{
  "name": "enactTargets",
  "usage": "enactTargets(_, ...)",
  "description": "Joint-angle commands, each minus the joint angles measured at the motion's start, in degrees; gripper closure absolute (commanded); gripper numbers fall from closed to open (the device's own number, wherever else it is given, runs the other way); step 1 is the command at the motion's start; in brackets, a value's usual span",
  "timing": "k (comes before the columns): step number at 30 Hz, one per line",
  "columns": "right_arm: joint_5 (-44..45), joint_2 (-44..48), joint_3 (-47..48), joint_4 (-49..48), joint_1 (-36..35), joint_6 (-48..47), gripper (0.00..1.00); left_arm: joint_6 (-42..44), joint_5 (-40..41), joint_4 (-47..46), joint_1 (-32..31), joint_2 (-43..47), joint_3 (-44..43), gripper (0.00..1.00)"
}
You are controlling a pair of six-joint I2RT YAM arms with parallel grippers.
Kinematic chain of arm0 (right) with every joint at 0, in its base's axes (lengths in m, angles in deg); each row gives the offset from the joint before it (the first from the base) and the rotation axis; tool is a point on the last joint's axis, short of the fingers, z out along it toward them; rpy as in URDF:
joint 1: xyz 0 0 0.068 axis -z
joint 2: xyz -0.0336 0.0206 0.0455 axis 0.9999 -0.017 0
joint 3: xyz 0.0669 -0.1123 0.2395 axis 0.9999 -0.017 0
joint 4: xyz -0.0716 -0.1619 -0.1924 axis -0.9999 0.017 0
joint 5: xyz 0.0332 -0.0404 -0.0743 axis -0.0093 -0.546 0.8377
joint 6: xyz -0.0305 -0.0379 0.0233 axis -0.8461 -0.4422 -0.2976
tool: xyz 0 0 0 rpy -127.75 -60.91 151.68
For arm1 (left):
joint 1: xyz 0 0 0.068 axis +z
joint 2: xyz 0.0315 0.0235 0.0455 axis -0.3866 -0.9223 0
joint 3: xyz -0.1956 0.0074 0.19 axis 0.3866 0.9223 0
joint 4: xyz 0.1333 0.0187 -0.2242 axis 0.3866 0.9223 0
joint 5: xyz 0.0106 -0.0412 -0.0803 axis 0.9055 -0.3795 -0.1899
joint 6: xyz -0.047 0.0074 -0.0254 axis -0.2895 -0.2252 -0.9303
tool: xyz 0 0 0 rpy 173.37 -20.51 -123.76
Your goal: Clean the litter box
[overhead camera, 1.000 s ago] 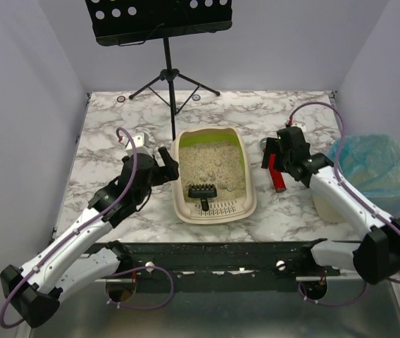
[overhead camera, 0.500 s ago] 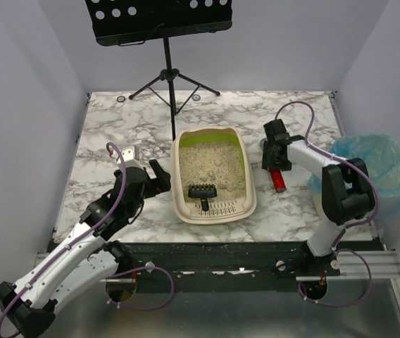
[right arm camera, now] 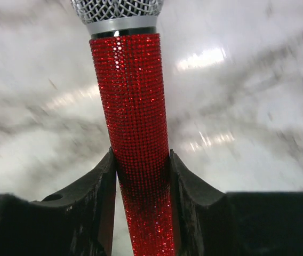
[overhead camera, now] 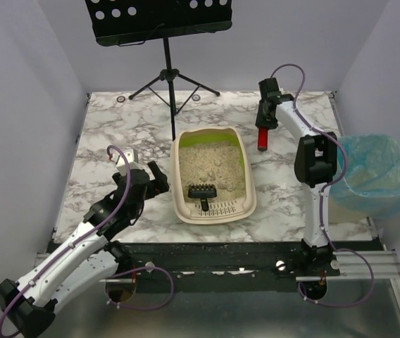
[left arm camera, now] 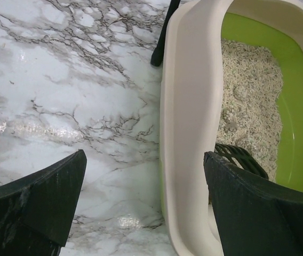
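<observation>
Red and sparkly, the mic (right arm camera: 133, 96) is pinched tight between the jaws of the right gripper (right arm camera: 141, 160). Its mesh head sticks out ahead, and only blurry table (right arm camera: 258, 106) is seen under it. The litter box (overhead camera: 214, 176) lies well off to this gripper's left, back toward the arm bases. The mic is probably being put out of the way. It should be laid down flat and gently, so it cannot roll. The left gripper (left arm camera: 144, 160) is wide open and holds nothing. The litter box wall is just to its right, with the scoop (left arm camera: 239, 157) inside.
</observation>
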Motion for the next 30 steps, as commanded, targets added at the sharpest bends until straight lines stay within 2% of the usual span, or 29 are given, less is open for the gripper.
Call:
enactTargets(1, -3.1, -12.1, 23.1, 10.6, 1.9, 4.7, 0.68, -1.1, 2.8, -1.2, -0.1, -0.7, 0.7, 0.01)
enactTargets(2, -4.4, -16.5, 26.8, 12.3, 2.2, 5.3, 0.68, -1.0, 3.0, -1.2, 0.0, -0.8, 0.7, 0.01)
enactTargets(4, -6.8, -19.0, 32.0, 12.2, 2.8, 7.1, 0.68, -1.3, 3.4, -0.8, -0.1, -1.2, 0.7, 0.01)
enactTargets(6, -9.8, -19.5, 31.3, 10.3, 3.5, 11.1, 0.67, -1.6, 3.8, -0.4, 0.0, -1.4, 0.6, 0.01)
enactTargets(9, -12.8, -18.2, 27.4, 5.5, 3.8, 15.7, 0.6, -2.2, 3.8, 0.2, 0.0, -1.4, 0.5, 0.01)
enactTargets(12, -16.5, -17.6, 27.5, 2.8, 3.9, 16.0, 0.39, -2.4, 3.5, 0.7, 0.0, -1.2, 0.2, 0.01)
enactTargets(13, -17.9, -16.8, 28.1, 2.3, 3.9, 14.8, 0.27, -2.6, 3.6, 1.3, 0.0, -1.1, 0.1, 0.01)
enactTargets(15, -19.3, -14.8, 29.2, 3.4, 3.8, 11.2, 0.22, -2.8, 3.6, 2.3, 0.0, -0.5, -0.1, 0.01)
enactTargets(17, -18.9, -9.1, 27.9, 4.2, 3.8, 8.7, 0.16, -2.9, 3.3, 2.5, 0.0, 0.4, -0.2, 0.01)
enactTargets(19, -19.5, -3.2, 22.7, 4.2, 3.8, 4.1, 0.15, -2.6, 2.3, 2.4, 0.0, 0.9, -0.1, 0.01)
enactTargets(20, -18.9, 3.6, 20.1, 4.4, 3.5, 2.3, 0.14, -2.2, 0.8, 2.0, 0.0, 1.2, -0.1, 0.01)
enactTargets(22, -15.3, 10.8, 11.6, 4.9, 2.5, -3.0, 0.14, -1.5, -0.3, 2.2, 0.0, 1.5, 0.1, 0.01)
enactTargets(27, -1.4, 39.1, -8.2, 7.5, 2.1, -9.0, 0.09, -1.9, -2.1, 2.5, 0.0, 1.9, 0.2, 0.01)
enactTargets(30, 11.7, 50.1, -18.0, 15.0, 2.3, -5.0, 0.05, -1.8, -3.2, 2.1, -0.1, 1.7, 0.0, 0.01)
